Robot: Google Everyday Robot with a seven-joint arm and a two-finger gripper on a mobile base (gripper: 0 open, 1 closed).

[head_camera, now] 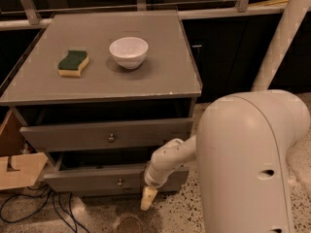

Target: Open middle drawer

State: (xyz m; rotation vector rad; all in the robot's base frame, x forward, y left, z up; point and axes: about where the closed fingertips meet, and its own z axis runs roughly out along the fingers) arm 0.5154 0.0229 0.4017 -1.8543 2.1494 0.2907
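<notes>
The middle drawer (pixel 73 136) is a wide grey front with a small round metal knob (pixel 111 138) at its centre. It stands pulled out a little from the grey cabinet (pixel 160 84), with a dark gap above it. My gripper (pixel 147 198) hangs tip-down on a white arm (pixel 167 160), below and to the right of that knob. It is in front of the right part of the lower drawer (pixel 82 182) and close to the floor. It touches neither knob and holds nothing that I can see.
A white bowl (pixel 128 51) and a green-and-yellow sponge (pixel 73 63) lie on the cabinet top. The lower drawer also sticks out slightly. A cardboard box (pixel 17 170) and black cables (pixel 43 210) lie at the lower left. My large white arm housing (pixel 248 164) fills the right foreground.
</notes>
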